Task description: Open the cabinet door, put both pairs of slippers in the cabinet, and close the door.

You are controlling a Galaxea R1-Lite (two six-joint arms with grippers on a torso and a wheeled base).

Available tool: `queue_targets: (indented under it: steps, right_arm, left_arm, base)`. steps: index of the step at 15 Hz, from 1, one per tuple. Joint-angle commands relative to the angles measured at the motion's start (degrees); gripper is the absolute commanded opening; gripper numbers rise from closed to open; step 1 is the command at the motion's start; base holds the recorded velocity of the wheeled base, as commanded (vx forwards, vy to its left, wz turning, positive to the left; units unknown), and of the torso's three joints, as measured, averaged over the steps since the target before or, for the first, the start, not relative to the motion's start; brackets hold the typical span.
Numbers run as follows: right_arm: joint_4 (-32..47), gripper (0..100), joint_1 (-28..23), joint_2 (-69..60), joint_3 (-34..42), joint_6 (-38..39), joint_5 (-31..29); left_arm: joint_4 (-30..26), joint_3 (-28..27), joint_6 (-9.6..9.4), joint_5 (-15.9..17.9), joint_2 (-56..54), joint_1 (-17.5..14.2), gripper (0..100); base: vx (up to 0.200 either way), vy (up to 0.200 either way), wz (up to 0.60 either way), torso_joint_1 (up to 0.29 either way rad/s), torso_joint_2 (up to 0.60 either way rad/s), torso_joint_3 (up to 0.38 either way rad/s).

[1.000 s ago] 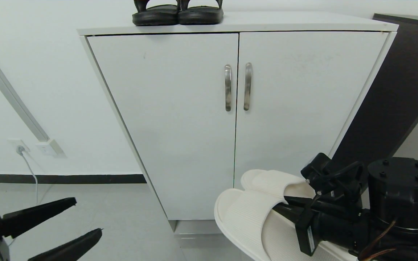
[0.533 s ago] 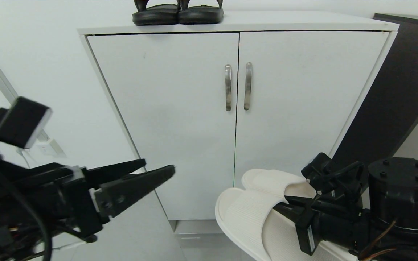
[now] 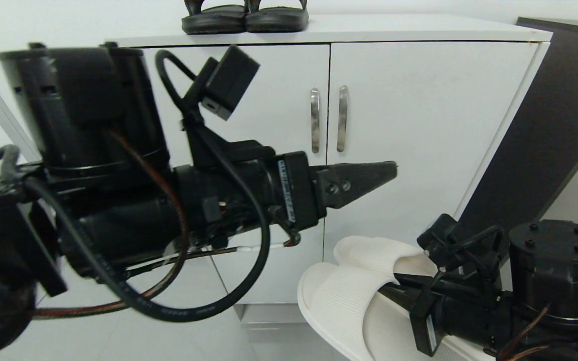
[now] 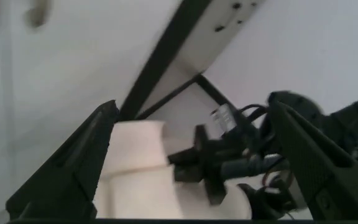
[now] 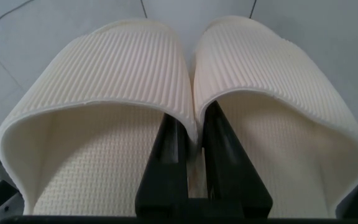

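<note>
My left gripper (image 3: 387, 170) has swung up, fingers spread, its tip now near the door handles (image 3: 315, 120), so opening comes next. Doors are shut, with the black pair (image 3: 245, 17) on the cabinet (image 3: 419, 125) top. My right gripper (image 5: 197, 143) clamps the white slippers (image 3: 354, 286), low by the right door.

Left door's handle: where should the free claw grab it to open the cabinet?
Probably grip the left handle mid-bar, coming straight from the front with the left gripper straddling it sideways. It is a slim vertical bar standing off the left door beside the centre seam.
</note>
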State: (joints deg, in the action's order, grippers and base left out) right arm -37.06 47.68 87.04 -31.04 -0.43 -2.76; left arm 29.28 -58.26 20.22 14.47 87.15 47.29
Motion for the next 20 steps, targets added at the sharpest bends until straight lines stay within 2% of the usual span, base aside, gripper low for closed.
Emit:
queue_targets:
  steps: [1,3,4,6,9,11,12,15,20]
  right_arm:
    - [-0.03,0,-0.04,-0.12,-0.08,-0.01,0.03]
    - [-0.03,0,0.05,0.06,-0.16,-0.01,0.03]
    - [-0.03,0,-0.04,0.23,-0.16,-0.01,0.03]
    - [-0.03,0,-0.04,0.41,-0.25,-0.01,0.03]
    - [-0.03,0,-0.04,0.94,-0.69,-0.10,0.12]
    - [-0.29,0,-0.04,1.03,-0.95,-0.10,0.03]
    - [-0.91,0,-0.04,1.11,-0.87,-0.10,0.03]
    - [-1.26,0,-0.04,1.03,-0.95,-0.10,0.03]
    - [-1.26,0,-0.04,0.94,-0.87,-0.10,-0.06]
  left_arm:
    - [-0.01,-5.90,-0.01,3.64,6.98,-0.53,100]
    - [0.16,-7.66,-0.01,5.48,8.56,-0.79,100]
    - [-0.01,-9.15,0.08,9.17,8.83,-2.29,100]
    - [-0.19,-11.53,0.17,9.61,10.23,-3.17,100]
    - [-0.19,-15.13,-1.50,2.32,12.96,-3.25,100]
    - [0.16,-19.17,-1.77,-3.48,15.86,-3.25,100]
    - [0.07,-20.23,-1.77,-4.63,16.47,-4.05,100]
    - [0.07,-20.75,-1.77,-4.71,16.38,-6.42,100]
    - [0.07,-22.07,-1.77,-4.89,17.79,-7.47,100]
  base:
    - [0.000,0.000,0.00,0.000,0.00,0.000]
    - [0.000,0.000,0.00,0.000,0.00,0.000]
    - [0.000,0.000,0.00,0.000,0.00,0.000]
    - [0.000,0.000,0.00,0.000,0.00,0.000]
    - [0.000,0.000,0.00,0.000,0.00,0.000]
    - [0.000,0.000,0.00,0.000,0.00,0.000]
    - [0.000,0.000,0.00,0.000,0.00,0.000]
    - [0.000,0.000,0.00,0.000,0.00,0.000]
    - [0.000,0.000,0.00,0.000,0.00,0.000]
